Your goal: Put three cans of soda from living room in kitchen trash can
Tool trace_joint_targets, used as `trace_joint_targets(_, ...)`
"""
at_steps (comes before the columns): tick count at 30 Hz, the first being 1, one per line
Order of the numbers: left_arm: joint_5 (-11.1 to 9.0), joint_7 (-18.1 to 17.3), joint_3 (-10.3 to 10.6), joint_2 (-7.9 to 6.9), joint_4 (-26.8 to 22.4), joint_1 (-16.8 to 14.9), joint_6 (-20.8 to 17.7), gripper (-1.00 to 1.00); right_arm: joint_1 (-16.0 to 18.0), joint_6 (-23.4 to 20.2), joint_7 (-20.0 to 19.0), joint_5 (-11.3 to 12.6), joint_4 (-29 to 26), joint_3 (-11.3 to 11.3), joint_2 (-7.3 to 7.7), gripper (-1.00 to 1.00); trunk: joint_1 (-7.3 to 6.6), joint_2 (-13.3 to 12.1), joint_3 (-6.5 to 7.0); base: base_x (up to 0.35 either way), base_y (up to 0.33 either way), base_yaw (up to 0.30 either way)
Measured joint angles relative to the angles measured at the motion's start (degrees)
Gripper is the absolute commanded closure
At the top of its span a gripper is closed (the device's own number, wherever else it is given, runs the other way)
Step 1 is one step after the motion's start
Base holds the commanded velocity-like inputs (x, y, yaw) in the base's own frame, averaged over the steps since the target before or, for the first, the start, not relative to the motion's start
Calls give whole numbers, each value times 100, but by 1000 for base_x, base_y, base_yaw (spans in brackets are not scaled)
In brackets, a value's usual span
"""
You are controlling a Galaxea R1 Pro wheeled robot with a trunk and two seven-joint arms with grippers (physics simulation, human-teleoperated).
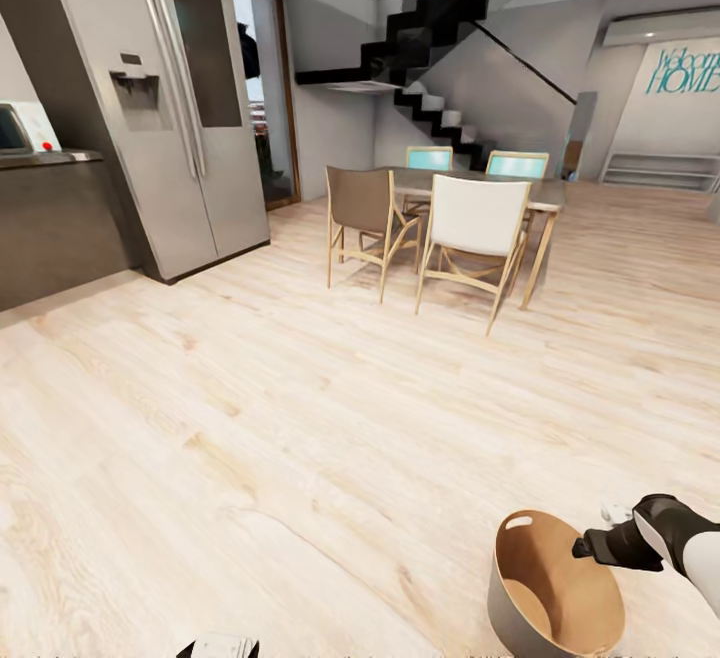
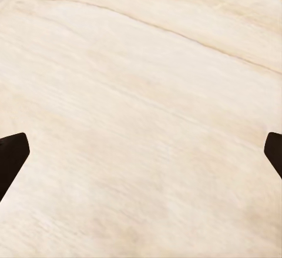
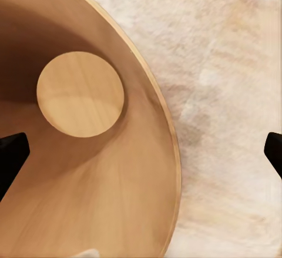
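Observation:
The tash can stands on the light wood floor at the lower right of the head view, grey outside and coppery brown inside, with a slot near its rim. My right gripper hangs over its right rim. In the right wrist view that gripper is open above the bin's inner wall, and the round bottom lies bare. My left gripper is open over bare floor, nothing between its fingers. The cans of soda are out of view.
A steel double-door fridge and a dark counter stand at the far left. A dining table with several chairs stands ahead, with a dark staircase behind it. Wide wood floor lies between.

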State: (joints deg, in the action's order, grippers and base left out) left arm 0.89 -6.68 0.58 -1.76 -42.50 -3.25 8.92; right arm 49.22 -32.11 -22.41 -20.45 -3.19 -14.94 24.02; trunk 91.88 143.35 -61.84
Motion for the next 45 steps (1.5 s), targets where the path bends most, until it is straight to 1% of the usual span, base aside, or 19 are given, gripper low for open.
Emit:
trace_joint_targets(23,-9,0,-3,-1,-4,0,18,-100,0,1,2,-9,21,0,-2,-100,0,0,-16,27,-31,0)
trace_joint_targets(29,-9,0,-12,0,-3,0,7,-100,0,2,12,-12,42,0,-3,-100,16,8,-167,2,-1,0)
trace_joint_targets(38,-9,0,-11,0,-3,0,4,-100,0,2,17,-11,47,0,-5,-100,39,20,-432,0,0,0)
trace_joint_targets(45,-9,-2,-12,0,-3,0,4,-100,0,25,22,-12,48,0,-3,-100,39,20,-490,0,0,0)
